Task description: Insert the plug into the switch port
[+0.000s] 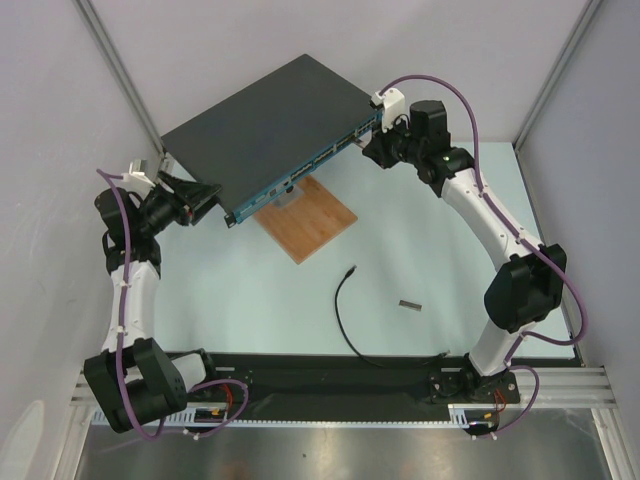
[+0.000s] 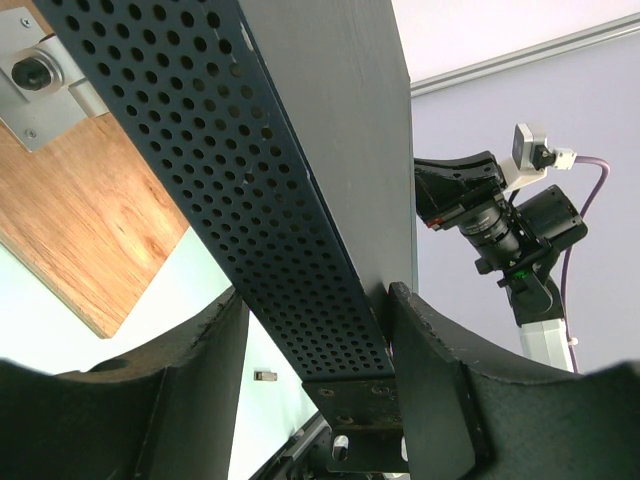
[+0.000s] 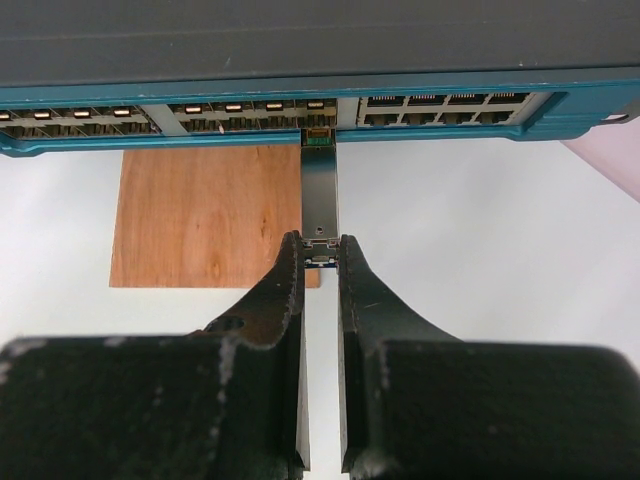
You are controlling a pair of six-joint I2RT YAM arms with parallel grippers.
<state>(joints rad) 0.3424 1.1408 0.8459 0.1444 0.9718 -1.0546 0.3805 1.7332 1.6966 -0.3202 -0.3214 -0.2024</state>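
Note:
A thin black cable [image 1: 340, 315] with a black tip lies on the table, away from both grippers. The dark-grey switch box [image 1: 270, 120] is lifted at an angle, its teal front strip [image 1: 310, 167] facing the arms. My left gripper [image 1: 205, 195] is shut on the box's left end [image 2: 300, 230]. My right gripper [image 3: 320, 250] is shut on the plug, a short grey metal piece [image 3: 320, 190]. The piece's far end sits at a switch port [image 3: 318, 135] in the row of sockets.
A brown wooden board [image 1: 310, 218] lies under the box's front edge. A second short grey metal piece [image 1: 410, 304] lies on the table to the right of the cable's black tip. Frame posts and walls stand at the back corners.

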